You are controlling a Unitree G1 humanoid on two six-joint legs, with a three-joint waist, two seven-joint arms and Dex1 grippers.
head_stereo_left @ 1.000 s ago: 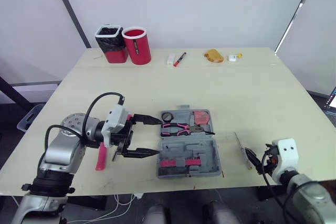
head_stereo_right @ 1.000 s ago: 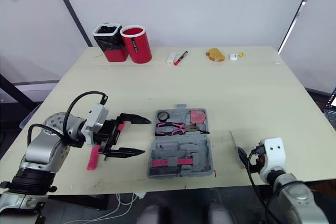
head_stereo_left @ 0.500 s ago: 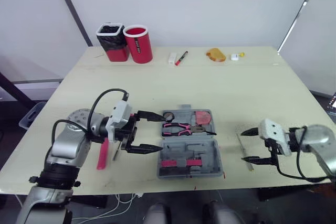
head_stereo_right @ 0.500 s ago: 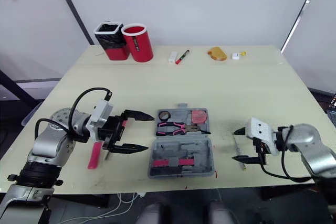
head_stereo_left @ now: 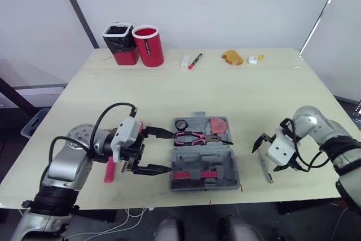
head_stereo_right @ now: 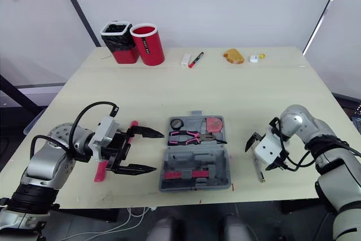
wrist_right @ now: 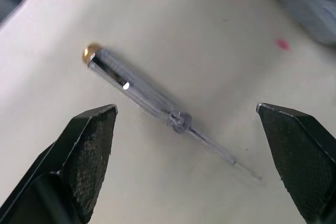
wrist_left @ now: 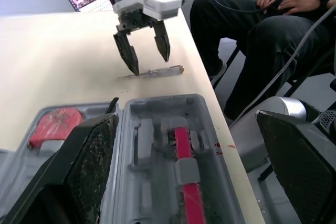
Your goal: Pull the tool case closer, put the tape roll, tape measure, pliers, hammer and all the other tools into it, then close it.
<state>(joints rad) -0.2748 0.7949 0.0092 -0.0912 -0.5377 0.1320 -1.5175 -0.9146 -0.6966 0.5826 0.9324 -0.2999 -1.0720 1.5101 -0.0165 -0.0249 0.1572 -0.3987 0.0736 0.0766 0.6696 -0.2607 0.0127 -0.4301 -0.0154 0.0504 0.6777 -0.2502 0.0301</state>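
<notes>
— Where is the left end effector [head_stereo_left: 169,152]?

— Low over the worktop [head_stereo_left: 225,88], its two black fingers spread wide and holding nothing. The tips point at the left side of the tool case [head_stereo_left: 232,162], just short of it.

— And the case?

— Open, lying flat near the front edge. The far half holds the pliers [head_stereo_left: 194,137], a red tape measure [head_stereo_left: 217,125] and a small dark tape roll [head_stereo_left: 180,125].

— Anything beside that arm?

— A pink-handled tool [head_stereo_left: 110,167] lies on the worktop just behind the fingers; I cannot tell which tool.

— The right end effector [head_stereo_left: 269,156]?

— Also wide apart and empty, tilted down over a clear-handled screwdriver [wrist_right: 152,100] that lies right of the case, between the fingers but untouched.

— Farther out?

— Two red dustbins [head_stereo_left: 148,46] at the far left corner.
</notes>
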